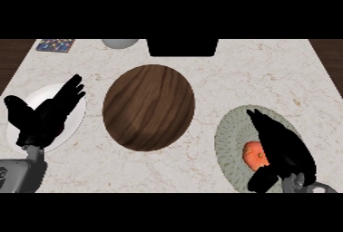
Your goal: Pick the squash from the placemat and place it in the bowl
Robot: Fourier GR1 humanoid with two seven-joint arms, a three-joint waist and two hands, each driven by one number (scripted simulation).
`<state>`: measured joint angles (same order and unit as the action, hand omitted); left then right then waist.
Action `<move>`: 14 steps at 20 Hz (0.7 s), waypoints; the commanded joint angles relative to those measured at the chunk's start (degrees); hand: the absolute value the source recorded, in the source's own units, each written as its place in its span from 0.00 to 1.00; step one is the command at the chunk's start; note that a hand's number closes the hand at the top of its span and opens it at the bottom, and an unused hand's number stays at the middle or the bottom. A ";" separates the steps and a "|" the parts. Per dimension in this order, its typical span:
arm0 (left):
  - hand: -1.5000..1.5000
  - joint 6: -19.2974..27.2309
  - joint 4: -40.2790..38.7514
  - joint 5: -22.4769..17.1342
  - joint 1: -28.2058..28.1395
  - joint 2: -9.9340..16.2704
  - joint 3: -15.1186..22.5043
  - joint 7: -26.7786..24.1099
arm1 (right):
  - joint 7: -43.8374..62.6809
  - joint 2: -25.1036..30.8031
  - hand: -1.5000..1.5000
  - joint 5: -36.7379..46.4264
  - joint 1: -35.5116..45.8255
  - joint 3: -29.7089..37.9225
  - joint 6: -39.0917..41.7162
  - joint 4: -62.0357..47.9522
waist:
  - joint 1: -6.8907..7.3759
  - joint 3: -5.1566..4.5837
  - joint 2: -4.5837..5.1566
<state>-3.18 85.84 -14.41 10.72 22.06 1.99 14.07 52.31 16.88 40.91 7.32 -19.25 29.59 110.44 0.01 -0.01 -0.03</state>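
Observation:
The orange squash [254,155] lies on a round, pale patterned placemat [231,129] at the right of the counter. My right hand [285,149] is over the placemat, covering the squash's right side. Its fingers stretch straight up and left, and its thumb reaches under the squash's lower edge, so the hand is open. A large brown wooden bowl [149,106] sits in the middle of the counter, with nothing in it. My left hand [43,120] rests open at the left, fingers up.
A white plate [72,124] lies under my left hand. At the back edge are a black block [182,46], a grey round object [120,43] and a small colourful item [55,45]. Dark wood borders the marble top at both back corners.

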 commanded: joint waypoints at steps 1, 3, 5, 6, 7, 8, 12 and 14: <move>0.50 -3.06 -0.92 0.26 0.12 0.27 -1.83 -0.93 | 0.84 -2.90 0.00 3.42 1.19 -0.38 -0.99 -5.87 | 0.11 0.01 0.05; 0.50 -3.34 -5.08 0.21 4.45 -0.05 -3.53 -0.32 | 0.06 -2.29 0.00 -0.70 6.33 4.98 4.41 -7.06 | 0.02 0.00 0.10; 0.50 -3.01 -4.76 2.08 3.35 -1.03 -2.55 -0.83 | -0.44 -5.31 0.00 3.71 5.58 1.74 0.04 -12.15 | 0.08 0.00 0.11; 0.50 -1.42 -1.33 2.37 2.77 -2.58 -2.45 1.48 | -3.37 -4.73 0.00 5.64 1.22 1.01 -2.85 -10.61 | 0.00 0.02 0.03; 0.50 -4.54 -0.69 0.08 0.53 -0.04 -4.95 1.48 | -2.13 -2.13 0.00 2.64 0.11 3.87 2.68 -6.00 | -0.02 0.01 -0.02; 0.50 -3.73 -0.93 1.77 -0.87 -1.64 -4.15 -1.48 | -4.63 -1.96 0.00 3.29 -1.46 3.36 1.09 -8.00 | -0.01 0.01 0.00; 0.50 -4.20 2.65 1.99 0.18 -1.35 -4.73 2.76 | -1.72 -6.50 0.00 5.53 3.82 2.80 1.78 -12.89 | 0.30 0.01 -0.02; 0.50 -3.76 2.83 3.28 -2.61 -3.73 -4.04 0.29 | -8.76 -2.54 0.00 6.36 0.37 5.52 -1.47 -15.29 | 0.19 0.02 -0.01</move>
<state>-6.87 84.55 -11.78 11.84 19.81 -2.25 14.17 46.83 13.24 45.95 8.50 -15.34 29.45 98.57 0.06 0.00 -0.01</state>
